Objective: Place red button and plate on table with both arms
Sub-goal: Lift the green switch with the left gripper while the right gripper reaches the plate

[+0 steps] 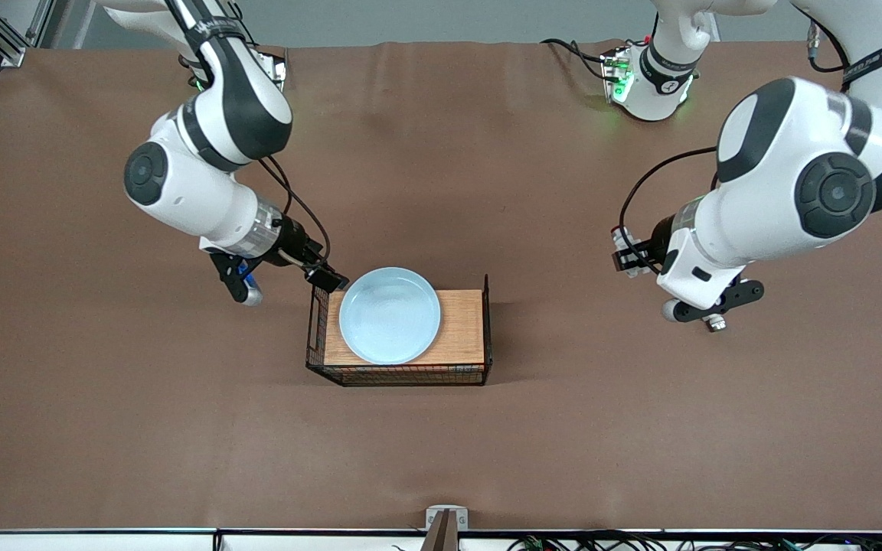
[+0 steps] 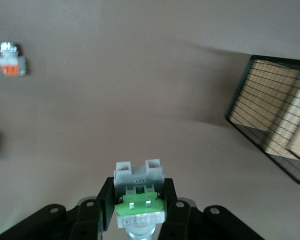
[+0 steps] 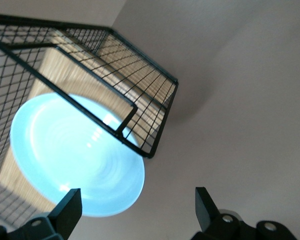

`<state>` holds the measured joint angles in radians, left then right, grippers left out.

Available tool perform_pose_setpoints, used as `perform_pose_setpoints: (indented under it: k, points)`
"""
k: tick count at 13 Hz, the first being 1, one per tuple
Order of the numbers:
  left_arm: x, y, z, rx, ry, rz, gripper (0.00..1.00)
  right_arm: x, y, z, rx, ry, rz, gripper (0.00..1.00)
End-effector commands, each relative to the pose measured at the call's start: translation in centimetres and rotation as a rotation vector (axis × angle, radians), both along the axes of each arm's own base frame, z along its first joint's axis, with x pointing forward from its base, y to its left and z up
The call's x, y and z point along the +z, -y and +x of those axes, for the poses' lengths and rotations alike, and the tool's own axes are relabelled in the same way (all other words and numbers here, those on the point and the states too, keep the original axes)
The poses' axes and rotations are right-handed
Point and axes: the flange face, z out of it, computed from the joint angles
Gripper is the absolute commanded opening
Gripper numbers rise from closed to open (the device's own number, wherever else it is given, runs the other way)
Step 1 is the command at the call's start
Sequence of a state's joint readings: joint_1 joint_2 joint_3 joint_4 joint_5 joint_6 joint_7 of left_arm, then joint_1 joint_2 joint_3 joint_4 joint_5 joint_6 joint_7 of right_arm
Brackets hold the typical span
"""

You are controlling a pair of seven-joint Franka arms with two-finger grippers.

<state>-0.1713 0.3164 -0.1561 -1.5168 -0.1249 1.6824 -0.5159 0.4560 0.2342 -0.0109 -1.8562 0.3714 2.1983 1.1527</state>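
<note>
My left gripper (image 2: 139, 200) is shut on the red button (image 2: 139, 192), a small white-grey switch piece with a green mark, held above the brown table (image 1: 441, 459) toward the left arm's end. In the front view, this gripper (image 1: 628, 256) hangs apart from the tray. The pale blue plate (image 1: 390, 314) lies flat on the wood-topped wire tray (image 1: 399, 376). My right gripper (image 1: 322, 274) is open by the tray's corner at the right arm's end, close to the plate's rim. The right wrist view shows the plate (image 3: 75, 155) near one finger (image 3: 67, 210), with nothing between the fingers.
A like switch piece with an orange-red mark (image 2: 12, 62) lies on the table ahead of my left gripper. The tray's wire wall (image 2: 270, 115) rises well away from that spot. Bare brown table surrounds the tray.
</note>
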Motion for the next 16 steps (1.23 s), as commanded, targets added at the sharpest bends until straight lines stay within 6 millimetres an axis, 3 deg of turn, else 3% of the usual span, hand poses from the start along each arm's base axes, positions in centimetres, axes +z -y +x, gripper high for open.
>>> perform_pose_setpoints:
  k: [1,5,8,12,16]
  points:
    - [-4.4,-4.4,-3.1,-0.08,0.064,0.001,0.0,-0.3,-1.9,-0.7,-0.066,0.041,-0.124,1.0]
    - [-10.7,-9.6,-2.9,-0.198,0.102,-0.028,0.0,-0.6,-2.8,-0.8,-0.096,0.053,-0.122,1.0]
    - [-15.1,-12.8,-1.7,-0.244,0.091,-0.052,0.0,-1.2,-3.8,-0.4,-0.138,0.092,-0.098,1.0]
    - [-20.0,-13.2,-0.6,-0.231,0.089,-0.064,0.0,-4.7,-6.1,-1.4,-0.062,0.112,-0.195,0.99]
    - [-23.6,-13.4,-0.1,-0.226,0.071,-0.07,0.0,-5.3,-6.4,-1.4,-0.067,0.104,-0.202,0.92]
